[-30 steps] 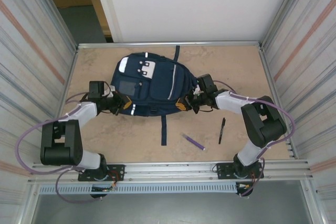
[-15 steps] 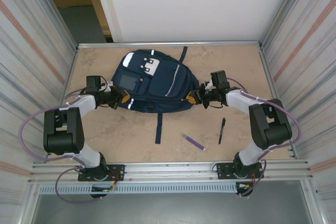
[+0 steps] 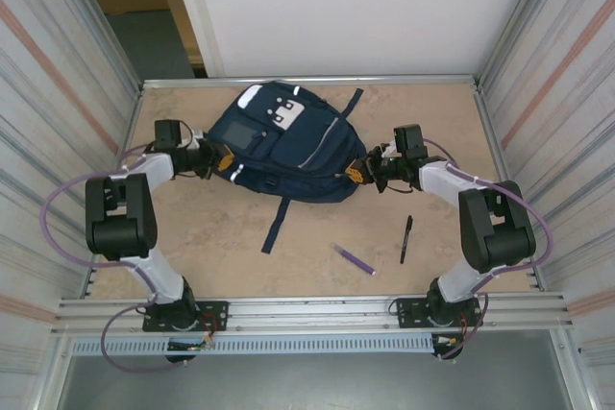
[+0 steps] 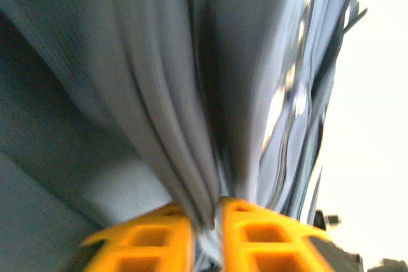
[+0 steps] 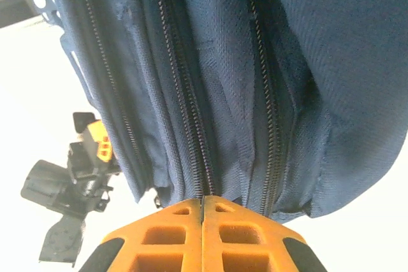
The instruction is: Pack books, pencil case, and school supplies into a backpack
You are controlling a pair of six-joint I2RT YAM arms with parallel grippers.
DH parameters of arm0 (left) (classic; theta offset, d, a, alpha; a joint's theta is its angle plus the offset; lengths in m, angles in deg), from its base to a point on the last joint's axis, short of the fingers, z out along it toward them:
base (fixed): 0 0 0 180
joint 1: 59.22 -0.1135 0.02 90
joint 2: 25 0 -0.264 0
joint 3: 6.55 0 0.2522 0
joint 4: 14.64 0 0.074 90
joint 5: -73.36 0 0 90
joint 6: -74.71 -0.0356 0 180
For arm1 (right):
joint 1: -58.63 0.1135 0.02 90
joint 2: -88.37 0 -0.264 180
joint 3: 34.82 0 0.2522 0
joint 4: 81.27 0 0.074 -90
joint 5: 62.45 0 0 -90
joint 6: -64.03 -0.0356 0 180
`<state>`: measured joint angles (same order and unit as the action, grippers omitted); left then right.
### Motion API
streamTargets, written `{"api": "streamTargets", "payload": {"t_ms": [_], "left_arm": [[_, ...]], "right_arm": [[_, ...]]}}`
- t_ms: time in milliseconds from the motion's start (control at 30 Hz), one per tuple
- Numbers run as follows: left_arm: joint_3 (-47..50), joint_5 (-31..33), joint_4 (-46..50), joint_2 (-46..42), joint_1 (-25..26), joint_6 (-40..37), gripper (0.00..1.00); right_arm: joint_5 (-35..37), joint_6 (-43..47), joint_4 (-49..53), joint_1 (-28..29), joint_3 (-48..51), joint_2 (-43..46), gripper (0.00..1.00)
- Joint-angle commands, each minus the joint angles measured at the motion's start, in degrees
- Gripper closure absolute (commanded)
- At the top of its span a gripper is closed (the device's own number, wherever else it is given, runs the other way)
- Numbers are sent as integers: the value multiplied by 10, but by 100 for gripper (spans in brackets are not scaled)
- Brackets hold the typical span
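Backpack [image 3: 288, 151] front up, long axis diagonal, far-left to near-right.

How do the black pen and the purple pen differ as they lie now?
The black pen lies nearly upright in the top view; the purple pen lies slanted. The black pen sits to the right of the purple pen. Both lie on the table, outside the backpack.

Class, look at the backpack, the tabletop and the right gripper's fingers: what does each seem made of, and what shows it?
The backpack: probably woven synthetic fabric, matte navy; weave and stitched zippers show. The tabletop: looks like wood board, matte mottled tan; possibly laminate. The fingers of the right gripper: likely moulded orange plastic, smooth, with recessed pockets.
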<state>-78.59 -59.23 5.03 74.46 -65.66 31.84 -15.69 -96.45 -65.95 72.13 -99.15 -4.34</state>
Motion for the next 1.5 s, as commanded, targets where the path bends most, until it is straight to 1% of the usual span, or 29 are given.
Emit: {"api": "streamTargets", "payload": {"t_ms": [0, 67, 133, 167, 233, 300, 400, 433, 467, 500, 533, 567, 600, 633, 700, 767, 800, 833, 900, 967, 1067, 1133, 1200, 1267, 1467], "left_arm": [[-24, 56, -55, -7, -47, -16, 63], [12, 61, -60, -42, -40, -10, 59], [44, 66, -37, -91, -29, -30, 57], [58, 75, -16, -123, -15, -53, 56], [76, 114, 35, -182, 26, -100, 54], [80, 160, 59, -241, 88, -165, 53], [79, 239, 55, -297, 210, -324, 50], [85, 255, 39, -307, 249, -399, 46], [94, 251, 15, -310, 280, -462, 44], [103, 230, -8, -309, 297, -511, 44], [110, 200, -34, -299, 316, -562, 44], [111, 183, -54, -285, 331, -603, 45], [110, 181, -61, -273, 341, -631, 46], [107, 182, -68, -253, 348, -654, 47], [95, 153, -76, -219, 350, -695, 47], [72, 82, -48, -184, 349, -769, 48], [59, 59, -23, -171, 351, -806, 48], [49, 47, -6, -157, 350, -829, 48], [41, 39, 3, -134, 348, -859, 49], [34, 28, 10, -121, 348, -881, 49], [33, 35, -10, -117, 348, -883, 51], [39, 62, -36, -119, 350, -878, 52], [46, 85, -59, -124, 353, -874, 53], [50, 89, -68, -129, 361, -884, 53], [74, 113, -116, -126, 390, -935, 52]], "right_arm": [[9, -36, 5, 9, 0, -16, 100], [6, -62, -19, 28, 4, -20, 100], [13, -78, -35, 43, 8, -22, 100], [19, -81, -36, 49, 6, -24, 100], [32, -71, -22, 58, -4, -27, 100], [43, -58, -5, 63, -16, -24, 100], [69, -23, 32, 73, -38, -13, 100], [74, -4, 50, 74, -52, -12, 100], [75, 14, 67, 77, -65, -11, 100], [73, 28, 73, 80, -74, -8, 100], [69, 63, 70, 83, -82, -4, 100], [64, 92, 64, 87, -90, 2, 100], [61, 119, 60, 93, -96, 6, 100], [61, 159, 61, 98, -103, 12, 100], [68, 229, 72, 104, -115, 25, 100], [77, 313, 67, 112, -110, 48, 100], [79, 350, 61, 117, -104, 58, 100], [73, 383, 46, 120, -96, 67, 100], [37, 426, 21, 119, -89, 77, 100], [17, 462, 23, 121, -95, 80, 100], [-6, 485, 11, 122, -95, 80, 100], [-20, 490, 3, 124, -97, 79, 100], [-12, 498, 16, 130, -102, 81, 100], [4, 509, 20, 139, -99, 84, 100], [15, 498, 14, 148, -94, 87, 100]]}}
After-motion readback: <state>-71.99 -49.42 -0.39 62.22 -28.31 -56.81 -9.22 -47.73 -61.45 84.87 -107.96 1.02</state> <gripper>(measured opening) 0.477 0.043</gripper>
